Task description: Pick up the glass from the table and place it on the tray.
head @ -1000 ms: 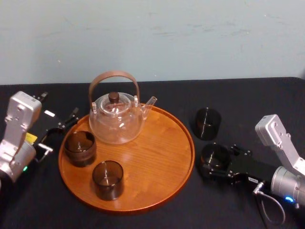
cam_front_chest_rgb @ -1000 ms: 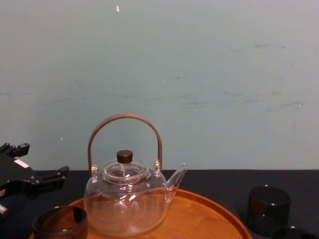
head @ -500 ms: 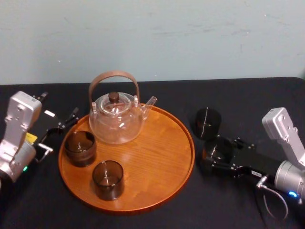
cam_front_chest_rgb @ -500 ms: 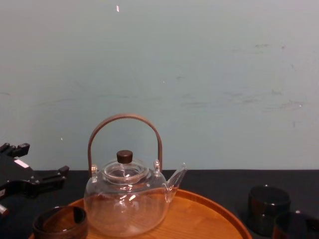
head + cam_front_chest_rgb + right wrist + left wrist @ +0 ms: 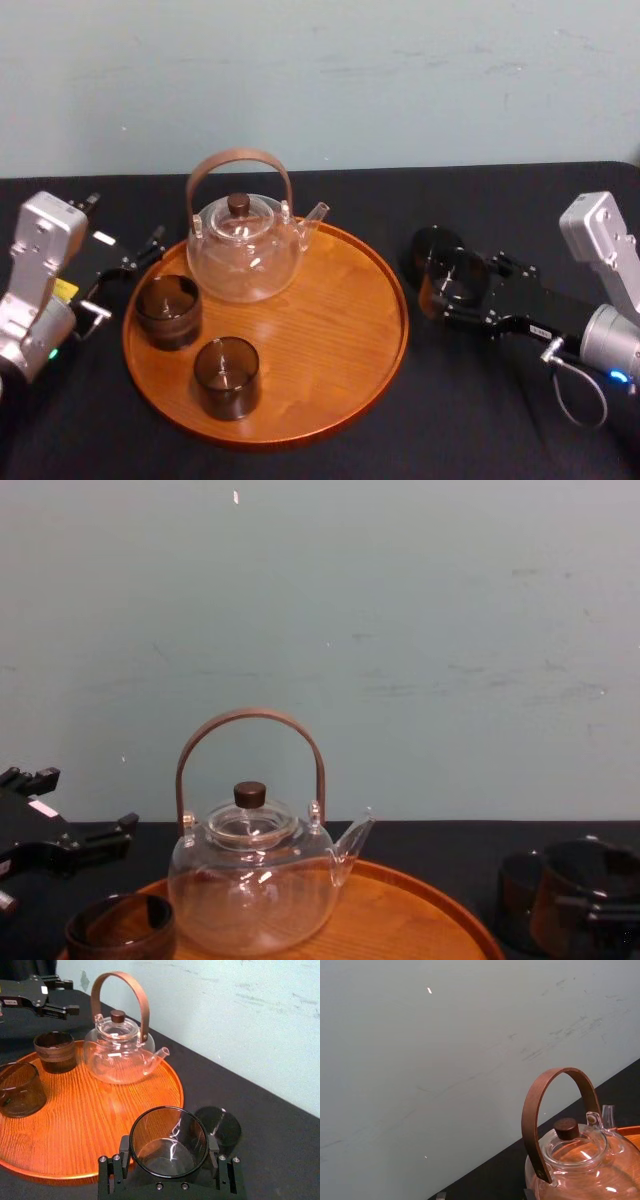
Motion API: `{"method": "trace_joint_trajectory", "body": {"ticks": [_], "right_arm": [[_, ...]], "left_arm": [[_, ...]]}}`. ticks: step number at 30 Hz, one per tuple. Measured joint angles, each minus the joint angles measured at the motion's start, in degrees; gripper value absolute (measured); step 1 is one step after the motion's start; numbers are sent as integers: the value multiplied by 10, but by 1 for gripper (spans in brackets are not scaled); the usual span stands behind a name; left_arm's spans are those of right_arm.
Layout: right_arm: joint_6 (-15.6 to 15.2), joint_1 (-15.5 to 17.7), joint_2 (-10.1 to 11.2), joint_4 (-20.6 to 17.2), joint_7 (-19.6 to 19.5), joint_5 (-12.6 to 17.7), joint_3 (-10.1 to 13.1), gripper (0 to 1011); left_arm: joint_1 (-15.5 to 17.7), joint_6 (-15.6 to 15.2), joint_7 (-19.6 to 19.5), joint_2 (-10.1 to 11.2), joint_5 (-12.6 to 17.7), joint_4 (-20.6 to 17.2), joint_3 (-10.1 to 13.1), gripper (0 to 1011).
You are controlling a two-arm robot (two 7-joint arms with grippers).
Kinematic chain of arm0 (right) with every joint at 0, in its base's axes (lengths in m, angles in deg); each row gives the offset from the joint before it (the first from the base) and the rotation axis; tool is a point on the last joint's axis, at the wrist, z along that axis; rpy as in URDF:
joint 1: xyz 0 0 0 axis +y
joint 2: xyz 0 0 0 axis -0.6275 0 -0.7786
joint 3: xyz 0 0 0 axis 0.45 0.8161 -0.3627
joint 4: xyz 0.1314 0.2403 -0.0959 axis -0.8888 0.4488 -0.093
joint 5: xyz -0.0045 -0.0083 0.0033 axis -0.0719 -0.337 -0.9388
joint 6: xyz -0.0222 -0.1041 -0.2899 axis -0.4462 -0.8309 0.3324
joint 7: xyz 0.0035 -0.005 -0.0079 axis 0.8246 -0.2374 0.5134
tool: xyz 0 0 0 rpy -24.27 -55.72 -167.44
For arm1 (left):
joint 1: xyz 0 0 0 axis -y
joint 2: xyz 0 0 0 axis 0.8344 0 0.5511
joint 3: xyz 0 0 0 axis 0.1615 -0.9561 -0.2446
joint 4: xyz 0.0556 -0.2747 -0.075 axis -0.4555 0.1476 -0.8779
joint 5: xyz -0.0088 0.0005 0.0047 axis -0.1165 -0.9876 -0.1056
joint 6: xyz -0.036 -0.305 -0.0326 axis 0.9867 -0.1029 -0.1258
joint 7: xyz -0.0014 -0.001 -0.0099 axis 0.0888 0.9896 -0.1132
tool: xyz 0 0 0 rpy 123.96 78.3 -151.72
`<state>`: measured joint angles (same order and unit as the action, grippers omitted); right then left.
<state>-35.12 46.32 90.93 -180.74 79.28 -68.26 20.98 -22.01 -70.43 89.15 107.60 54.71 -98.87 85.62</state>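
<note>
Right gripper (image 5: 169,1160): its two fingers are clamping the glass (image 5: 169,1136) on opposite sides of the wall, mouth up. It is hanging over the table's (image 5: 480,420) right half, between the tray's (image 5: 400,330) right rim and the table's right edge.

Glass: dark and see-through. It is riding upright and appears to be clear of the cloth.

Spare glass (image 5: 220,1127): this one is sitting on the table just behind the held one. The two are lying near enough that a careless swing is risking a knock.

Tray: it is occupying the table's middle. The teapot (image 5: 245,250) is standing at the tray's far side with its spout aiming right, and two cups (image 5: 168,308) (image 5: 227,375) are sitting at the tray's left and near-left. Bare wood is showing across its right and near-right.

Left gripper (image 5: 130,265): fingers spread, it is idling near the table's left edge.

Handling note, as judgement:
- Travel toward the tray is calling for enough height to pass the raised rim.
- The glass is needing to be kept level throughout.
- The bare right portion is looking the safest landing, well apart from the spout and cups.
- Smooth glass is likely to slip, so the squeeze is wanting to be firm but not hard.
- The fingers are best parted only once the base is sitting flat on the wood.
</note>
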Motion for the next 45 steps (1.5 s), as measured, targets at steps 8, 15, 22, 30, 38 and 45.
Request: {"method": "trace_joint_trajectory", "body": {"ticks": [8,15,22,30,38,45], "right_arm": [[6,-33,-8,16,16,-13,-21,902],[12,-61,-21,32,31,-22,-45,903],[20,-79,-30,37,53,-26,-73,902],[26,-92,-39,38,74,-27,-106,903],[31,-103,-51,45,87,-27,-136,903],[31,-109,-56,58,90,-29,-153,903]], "left_arm": [[0,0,0,0,0,0,0,1002],[0,0,0,0,0,0,0,1001],[0,0,0,0,0,0,0,1001],[0,0,0,0,0,0,0,1001],[0,0,0,0,0,0,0,1001],[0,0,0,0,0,0,0,1001]]}}
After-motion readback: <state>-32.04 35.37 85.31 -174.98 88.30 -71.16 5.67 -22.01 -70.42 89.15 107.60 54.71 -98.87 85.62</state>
